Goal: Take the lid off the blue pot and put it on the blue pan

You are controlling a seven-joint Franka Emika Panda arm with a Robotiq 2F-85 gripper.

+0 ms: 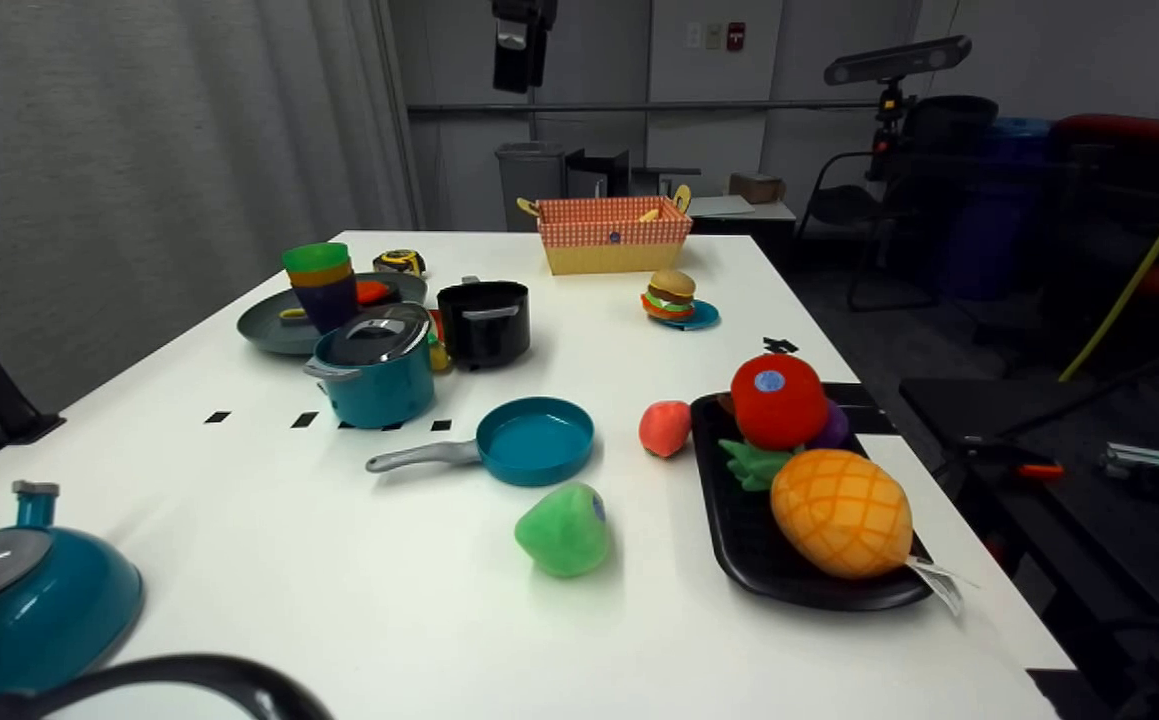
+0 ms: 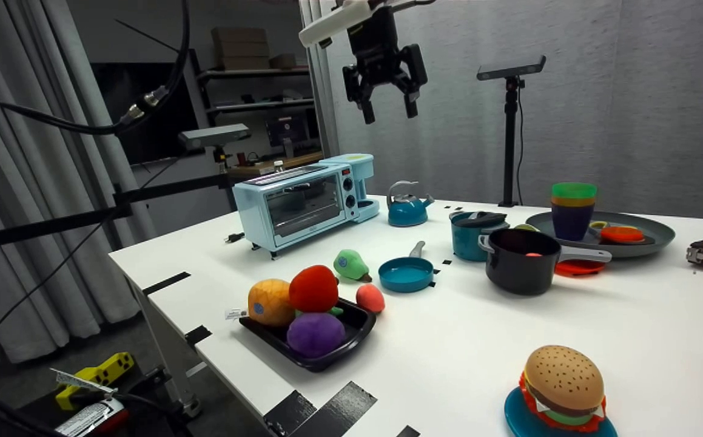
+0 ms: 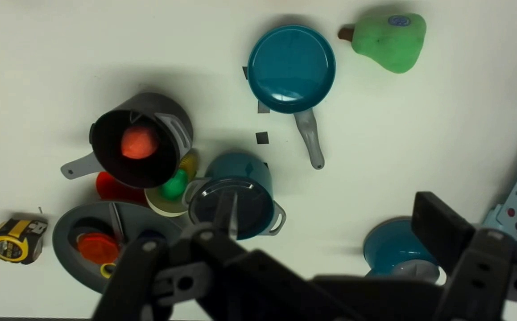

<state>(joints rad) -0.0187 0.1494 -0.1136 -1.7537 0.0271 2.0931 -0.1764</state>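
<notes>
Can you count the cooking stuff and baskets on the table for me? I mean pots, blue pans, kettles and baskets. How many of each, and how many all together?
2 pots: a blue pot and a black pot
1 blue pan
1 kettle
1 basket
Total: 5

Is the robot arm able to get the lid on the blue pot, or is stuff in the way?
Probably yes. The claw hangs open and empty, up high, and nothing seems to block the lid from above. The black pot stands close to the blue pot, so straight down looks best.
</notes>
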